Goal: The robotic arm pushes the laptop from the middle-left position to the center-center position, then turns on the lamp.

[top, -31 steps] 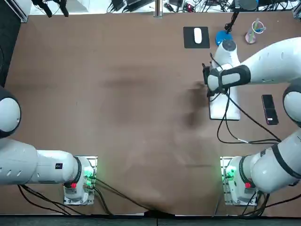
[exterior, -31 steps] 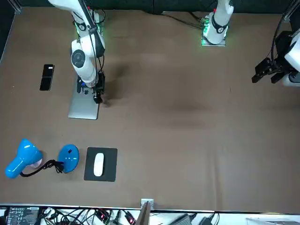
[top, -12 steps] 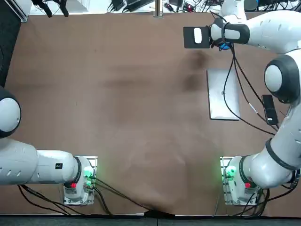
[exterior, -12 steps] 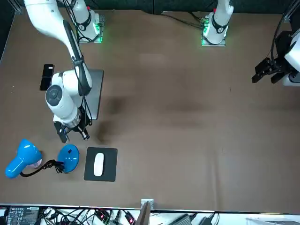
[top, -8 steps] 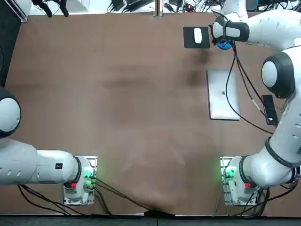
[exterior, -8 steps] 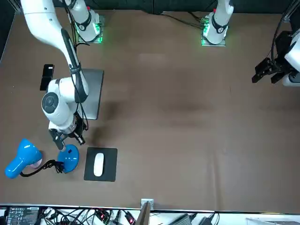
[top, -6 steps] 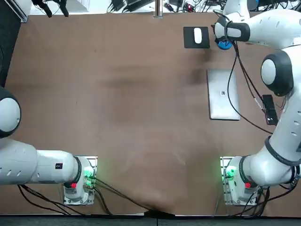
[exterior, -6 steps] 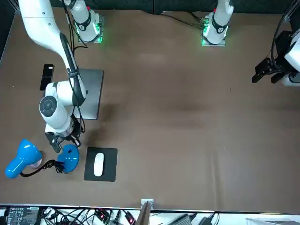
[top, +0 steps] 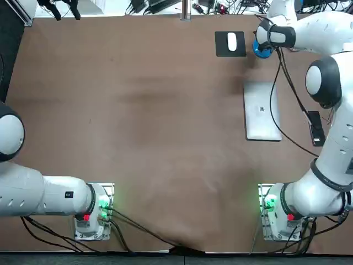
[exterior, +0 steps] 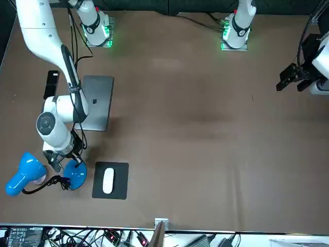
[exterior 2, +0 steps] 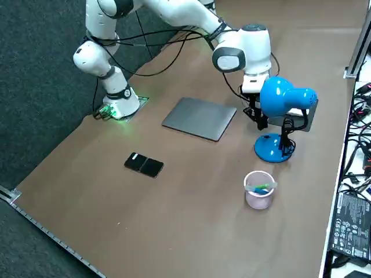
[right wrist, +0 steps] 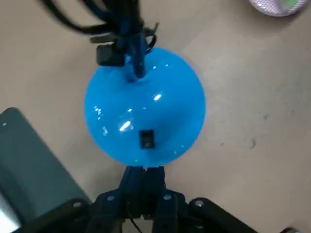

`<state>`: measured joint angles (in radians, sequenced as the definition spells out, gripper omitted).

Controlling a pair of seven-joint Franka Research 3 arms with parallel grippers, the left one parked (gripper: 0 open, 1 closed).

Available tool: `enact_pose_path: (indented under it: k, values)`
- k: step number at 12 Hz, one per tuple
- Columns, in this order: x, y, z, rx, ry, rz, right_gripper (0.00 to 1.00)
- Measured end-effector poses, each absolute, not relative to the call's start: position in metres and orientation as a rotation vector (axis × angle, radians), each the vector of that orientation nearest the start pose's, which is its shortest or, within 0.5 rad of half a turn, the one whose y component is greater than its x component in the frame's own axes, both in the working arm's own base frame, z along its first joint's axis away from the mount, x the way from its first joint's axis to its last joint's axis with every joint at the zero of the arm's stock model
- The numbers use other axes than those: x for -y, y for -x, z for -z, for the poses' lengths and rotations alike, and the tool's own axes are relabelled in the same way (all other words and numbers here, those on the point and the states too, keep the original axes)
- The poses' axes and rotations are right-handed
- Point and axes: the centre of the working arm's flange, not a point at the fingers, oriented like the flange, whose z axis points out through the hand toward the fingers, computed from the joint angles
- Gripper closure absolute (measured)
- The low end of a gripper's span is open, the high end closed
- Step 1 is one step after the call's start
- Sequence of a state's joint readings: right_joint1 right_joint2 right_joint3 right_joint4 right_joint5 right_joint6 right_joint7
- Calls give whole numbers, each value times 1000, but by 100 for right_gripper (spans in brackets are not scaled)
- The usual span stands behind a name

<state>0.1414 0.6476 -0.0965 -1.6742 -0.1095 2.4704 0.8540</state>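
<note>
The right arm (exterior: 55, 121) reaches to the far right of the table (top: 138, 110), between 1 and 2 o'clock from its centre in the overhead view. Its jaws are pressed together and hold nothing. They hang over the near rim of the blue lamp base (right wrist: 145, 107), just short of the small black switch (right wrist: 146, 139) on top; whether the tips touch the base cannot be told.

The lamp head (exterior 2: 284, 95) leans off the base toward about 1 o'clock; a cup (exterior 2: 258, 190) of pens stands at about 3 o'clock from the base.

The laptop (top: 262, 110) lies closed and flat, lid up, at about 6 o'clock from the lamp and well right of the table's centre, near 2 to 3 o'clock. Its long axis runs from 12 to 6 o'clock.

A phone (top: 315, 128) lies at 3 o'clock from the laptop. A mouse (top: 231, 41) sits on a black pad (top: 222, 49) at 9 o'clock from the lamp base.
</note>
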Motion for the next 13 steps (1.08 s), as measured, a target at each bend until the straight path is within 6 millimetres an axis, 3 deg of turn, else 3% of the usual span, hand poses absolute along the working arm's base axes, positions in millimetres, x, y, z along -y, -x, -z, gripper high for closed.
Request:
enact_pose_path:
  k: [3,13]
  values:
    - [-29,-698,-238,-1105,2987,302,98]
    - [-31,-714,-232,-1098,2981,333,98]
